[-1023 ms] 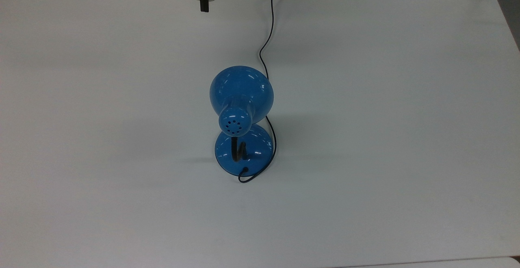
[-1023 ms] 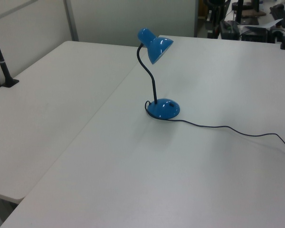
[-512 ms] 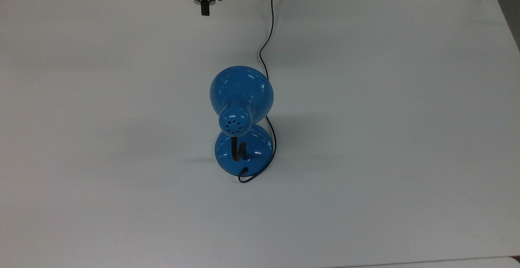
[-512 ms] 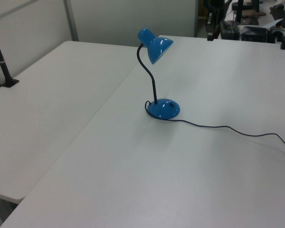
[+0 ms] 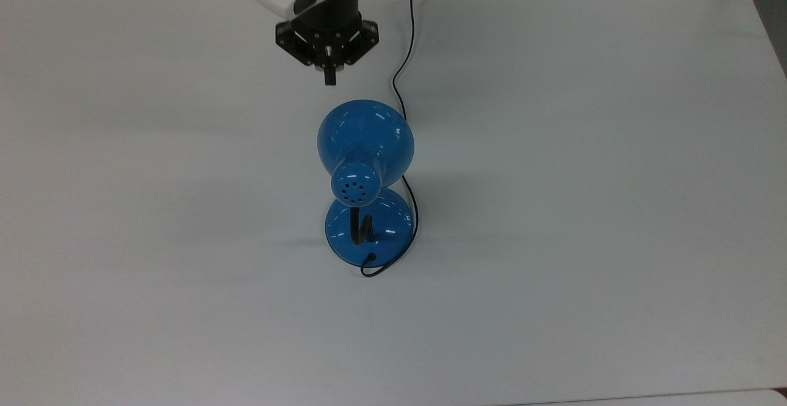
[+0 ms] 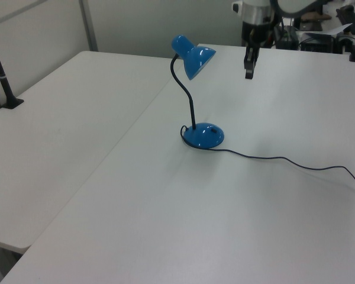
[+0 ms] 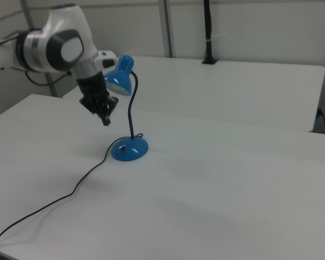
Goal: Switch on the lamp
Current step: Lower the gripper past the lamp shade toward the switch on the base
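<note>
On the white bench [image 5: 584,209] I see the lamp [image 5: 366,147] standing upright near the middle, round base flat on the surface, domed shade tipped toward the top view's upper edge. Its black cord [image 5: 406,43] trails from the base to the far edge. My pincer [image 5: 330,79] hangs above the bench just beyond the shade, apart from it, fingers together, holding nothing.

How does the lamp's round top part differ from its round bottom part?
The shade is domed and tilted, held up in the air by the black neck; the base is low and lies flat on the table. The shade's narrow end has small vent holes; the base has the cord running off it. Both are glossy blue.
</note>
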Robot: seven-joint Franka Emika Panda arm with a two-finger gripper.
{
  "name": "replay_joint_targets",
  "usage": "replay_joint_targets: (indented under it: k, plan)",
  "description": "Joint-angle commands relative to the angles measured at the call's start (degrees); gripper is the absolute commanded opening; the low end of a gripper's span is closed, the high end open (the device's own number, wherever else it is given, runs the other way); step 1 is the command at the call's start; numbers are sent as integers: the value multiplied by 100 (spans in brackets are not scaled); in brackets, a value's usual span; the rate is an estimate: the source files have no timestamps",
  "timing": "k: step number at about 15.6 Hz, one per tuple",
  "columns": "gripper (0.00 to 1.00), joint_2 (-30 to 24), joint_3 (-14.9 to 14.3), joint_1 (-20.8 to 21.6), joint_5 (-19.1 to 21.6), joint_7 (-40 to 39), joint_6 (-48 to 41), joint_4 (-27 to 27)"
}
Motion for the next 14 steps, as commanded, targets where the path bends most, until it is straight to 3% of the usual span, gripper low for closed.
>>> replay_joint_targets:
  k: [1,6,14]
  plan:
    - [0,-233,-6,24,190,-19,1234,-1054]
    - [0,-5,37,42,190,279,3035,-1759]
    - [0,672,46,112,172,279,4567,-1795]
